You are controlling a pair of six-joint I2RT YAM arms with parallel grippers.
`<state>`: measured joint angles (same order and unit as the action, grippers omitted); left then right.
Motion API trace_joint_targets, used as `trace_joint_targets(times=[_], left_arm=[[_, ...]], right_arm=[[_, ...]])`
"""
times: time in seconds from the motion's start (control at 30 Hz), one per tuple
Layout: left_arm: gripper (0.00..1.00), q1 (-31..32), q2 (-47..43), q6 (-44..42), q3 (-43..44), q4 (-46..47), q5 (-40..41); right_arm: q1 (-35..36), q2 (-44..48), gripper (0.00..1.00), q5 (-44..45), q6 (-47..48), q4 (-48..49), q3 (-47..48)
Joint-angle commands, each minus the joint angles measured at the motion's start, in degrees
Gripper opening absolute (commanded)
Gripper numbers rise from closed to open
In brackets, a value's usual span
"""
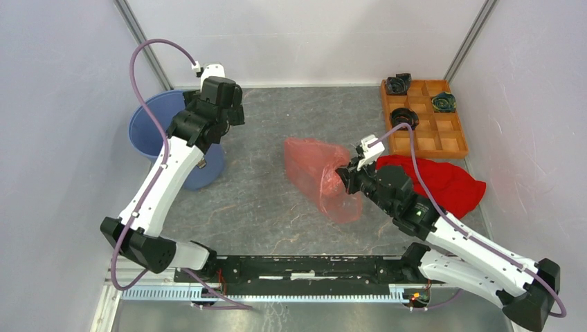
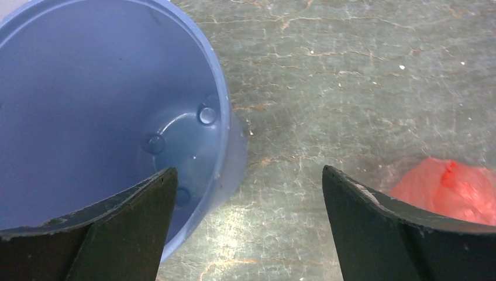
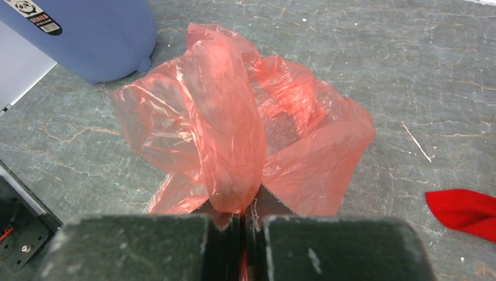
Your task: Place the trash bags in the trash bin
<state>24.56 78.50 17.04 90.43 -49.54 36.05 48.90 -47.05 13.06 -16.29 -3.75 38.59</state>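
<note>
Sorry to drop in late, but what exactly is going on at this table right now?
The right gripper has its fingers shut on a gathered fold of the red-pink trash bag, which hangs over mid-table. The left gripper hangs over the rim of the blue trash bin, fingers open and empty. The bin looks empty. A red cloth and an orange tray sit off to the right.

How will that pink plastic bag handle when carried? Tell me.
Probably floppy: the red-pink bag is thin crinkled film, bunched where the right tool pinches it. Likely light, so it may billow or trail. Looks slick; could slip free.
</note>
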Motion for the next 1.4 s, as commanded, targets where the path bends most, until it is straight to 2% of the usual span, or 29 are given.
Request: trace_joint_targets(times=[0.0,0.13,0.27,0.37,0.5,0.63,0.77,0.97,1.2,1.27,1.37], left_arm=[[0.96,-2.4,2.6,-2.6,2.2,2.2,2.9],[0.89,-4.8,4.7,-3.1,1.1,3.3,1.3],[0.74,-5.7,5.2,-3.8,0.0,4.8,-1.1],[0.58,-5.7,5.1,-4.1,-1.2,5.0,-2.3],[0.44,-5.7,4.5,-4.8,-2.4,5.0,-3.1],[0.38,-5.7,3.3,-4.6,-3.2,5.2,-3.9],[0.24,-5.7,2.5,-5.1,-3.3,5.2,-4.6],[0.03,-5.6,1.0,-6.0,-2.9,4.8,-11.0],[0.02,-2.3,-1.6,-6.5,-2.1,2.2,-22.9],[0.02,1.7,-2.6,-6.6,-2.8,2.1,-24.6],[0.02,10.6,-3.4,-6.2,-3.2,2.2,-23.1]], right_arm=[[0.1,1.9,0.00,1.4,1.2,-0.5,-0.9],[0.1,2.8,0.00,2.3,2.0,-1.7,0.1],[0.0,4.3,0.00,3.3,2.9,-2.8,1.4],[0.1,5.6,0.00,3.7,3.1,-3.0,1.6],[0.0,6.8,0.00,4.4,3.0,-3.5,1.5],[0.1,7.2,0.00,4.3,2.6,-3.6,1.4],[0.1,7.7,0.01,4.1,2.2,-3.8,1.5],[0.1,9.1,0.00,5.7,2.5,-5.3,2.6],[0.1,9.9,0.00,12.0,5.1,-8.6,6.4],[0.1,9.2,0.00,13.6,6.1,-10.3,8.5],[0.0,9.1,0.00,16.1,7.0,-12.3,10.7]])
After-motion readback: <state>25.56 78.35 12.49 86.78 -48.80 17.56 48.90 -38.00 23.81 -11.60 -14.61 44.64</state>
